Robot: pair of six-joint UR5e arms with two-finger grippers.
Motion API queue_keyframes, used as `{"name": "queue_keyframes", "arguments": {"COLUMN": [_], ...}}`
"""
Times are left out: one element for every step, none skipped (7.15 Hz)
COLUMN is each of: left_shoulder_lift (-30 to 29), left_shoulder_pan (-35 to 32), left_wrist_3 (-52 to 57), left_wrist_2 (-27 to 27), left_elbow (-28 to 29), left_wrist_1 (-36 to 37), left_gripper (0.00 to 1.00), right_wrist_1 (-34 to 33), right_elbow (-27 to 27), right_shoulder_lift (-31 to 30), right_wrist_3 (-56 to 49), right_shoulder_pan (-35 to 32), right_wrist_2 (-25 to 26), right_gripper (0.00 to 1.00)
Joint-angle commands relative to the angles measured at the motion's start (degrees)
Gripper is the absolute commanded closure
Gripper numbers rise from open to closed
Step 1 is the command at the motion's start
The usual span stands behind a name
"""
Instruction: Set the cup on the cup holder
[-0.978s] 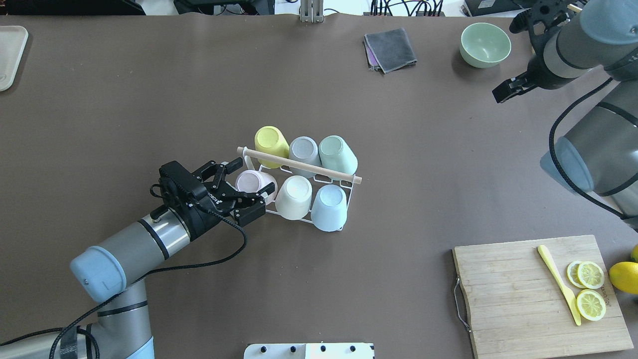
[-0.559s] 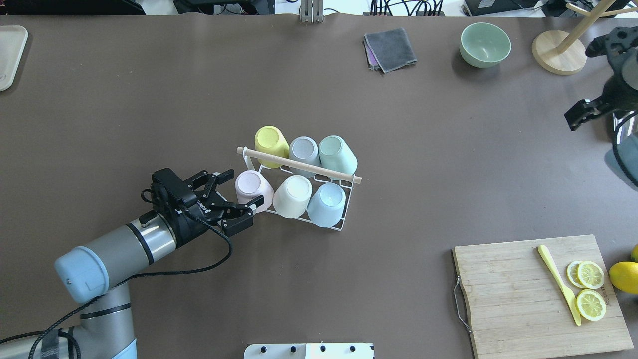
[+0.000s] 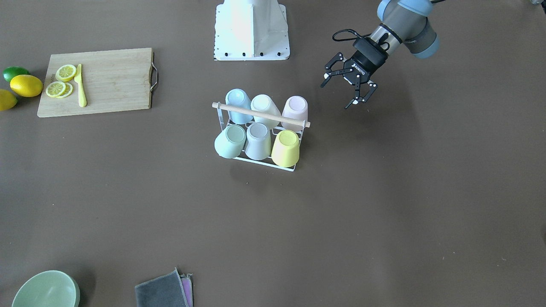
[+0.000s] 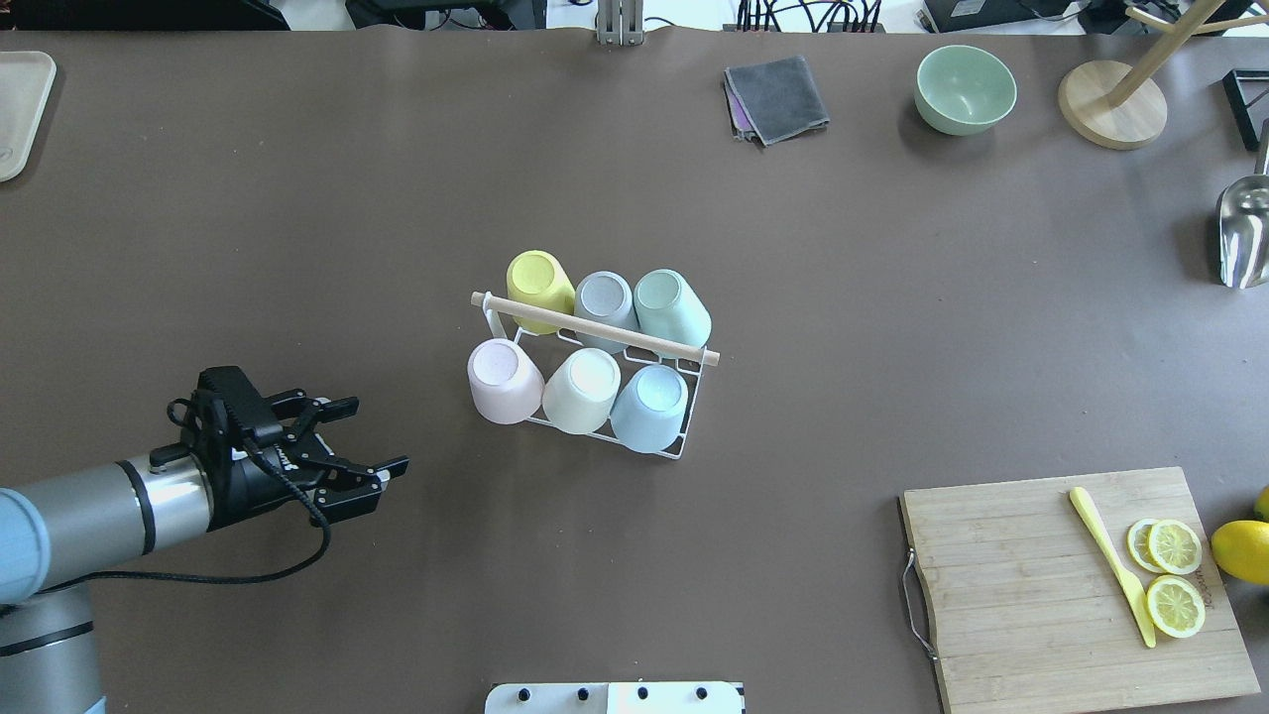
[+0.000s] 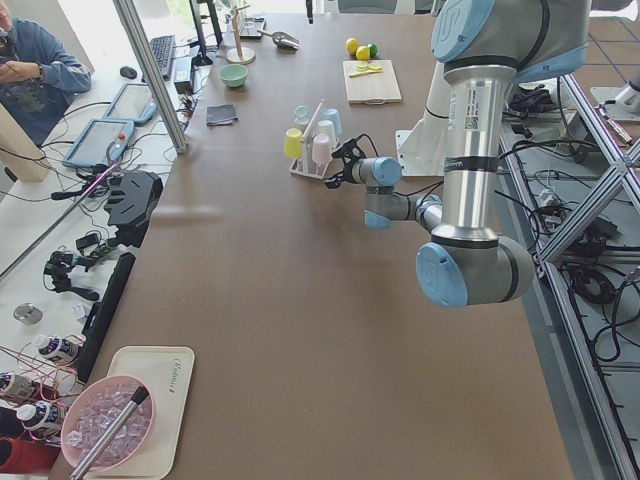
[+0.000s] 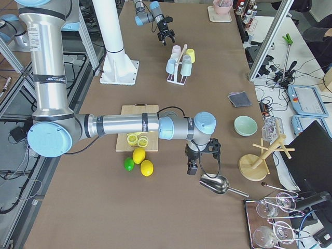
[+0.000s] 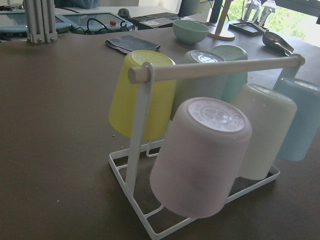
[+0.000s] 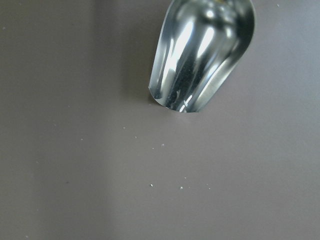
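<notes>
The cup (image 4: pixel 504 381) is pink, the cup holder (image 4: pixel 595 328) white.

- Six upturned pastel cups (image 4: pixel 506 382).
- One white wire cup holder (image 4: pixel 595 328) with a wooden rod handle.
- One rectangular wooden cutting board (image 4: pixel 1021 595); one yellow knife (image 4: pixel 1108 555); three round lemon slices (image 4: pixel 1175 607).
- Two whole yellow lemons (image 3: pixel 26 85); one green lime (image 3: pixel 15 73).
- One pale green bowl (image 4: pixel 965 89).
- One shiny metal scoop (image 4: pixel 1241 233).

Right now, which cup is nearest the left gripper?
The pink cup, at the end of the rack facing the left gripper; the other five sit farther along.
</notes>
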State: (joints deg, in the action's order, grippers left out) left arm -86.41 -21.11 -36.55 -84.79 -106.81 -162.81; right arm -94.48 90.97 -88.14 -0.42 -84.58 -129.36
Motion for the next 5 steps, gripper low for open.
{"name": "queue_keyframes", "arguments": {"left_shoulder_lift": [7.82, 9.06, 9.24, 9.42, 8.72], "left_shoulder_pan": [-9.85, -17.66, -25.48, -34.52, -41.31], "left_wrist_3": [-0.01, 0.07, 0.42, 0.51, 0.60], "left_wrist_2": [-12.62, -16.16, -19.68, -28.42, -34.25], "left_elbow": [-5.59, -5.60, -5.51, -5.51, -4.38], "left_wrist_1": [10.27, 15.19, 22.90, 32.55, 39.78], "left_gripper": [0.01, 0.01, 0.01, 0.01, 0.01], "right_wrist_1": [0.00, 0.00, -0.09, 0.00, 0.00], "right_elbow": [-0.63, 0.25, 0.08, -0.01, -0.01], "right_shoulder_lift": [-0.54, -0.54, -0.80, -1.07, -1.33], "right_wrist_3": [-2.75, -2.48, -2.48, -2.48, -2.40], "right_shoulder_pan": [-3.74, -4.44, -5.32, -5.33, -5.33], "right_wrist_2": [-1.07, -3.25, -4.83, -4.76, -4.76], "right_gripper": [0.00, 0.00, 0.00, 0.00, 0.00]}}
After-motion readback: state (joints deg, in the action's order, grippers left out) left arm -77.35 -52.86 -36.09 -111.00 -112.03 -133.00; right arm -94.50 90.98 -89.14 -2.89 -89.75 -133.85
